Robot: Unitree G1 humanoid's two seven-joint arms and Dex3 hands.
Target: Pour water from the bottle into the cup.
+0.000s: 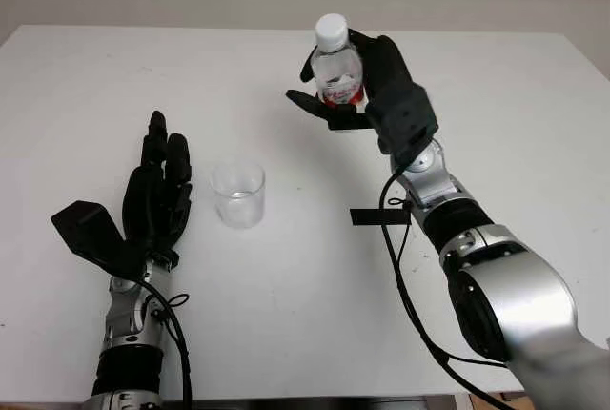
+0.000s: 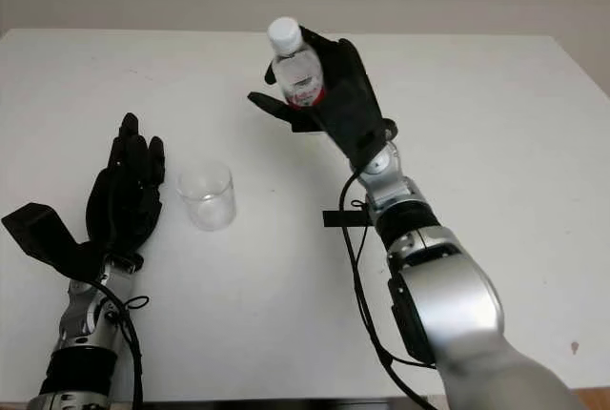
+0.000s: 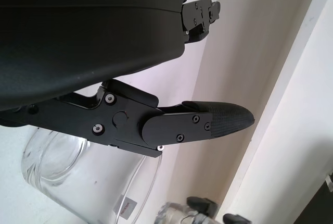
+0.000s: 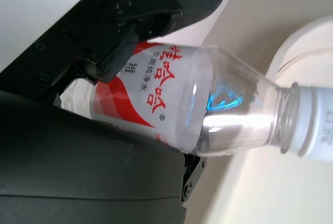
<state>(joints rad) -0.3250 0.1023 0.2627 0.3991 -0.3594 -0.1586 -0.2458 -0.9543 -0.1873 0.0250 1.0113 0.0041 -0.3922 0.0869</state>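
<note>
right hand (image 1: pixel 367 86): clenched on small clear plastic bottle (image 1: pixel 336 71) with red label, held upright toward table's far edge
white cap (image 1: pixel 331 30): on; pouring blocked
clear plastic cup (image 1: pixel 238 194): upright, stable
left hand (image 1: pixel 157 195): open, beside cup

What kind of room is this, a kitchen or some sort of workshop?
Probably a lab or test bench, not a kitchen: a bare white table against a plain wall, holding just a clear cup, while the right hand holds a small water bottle.
</note>
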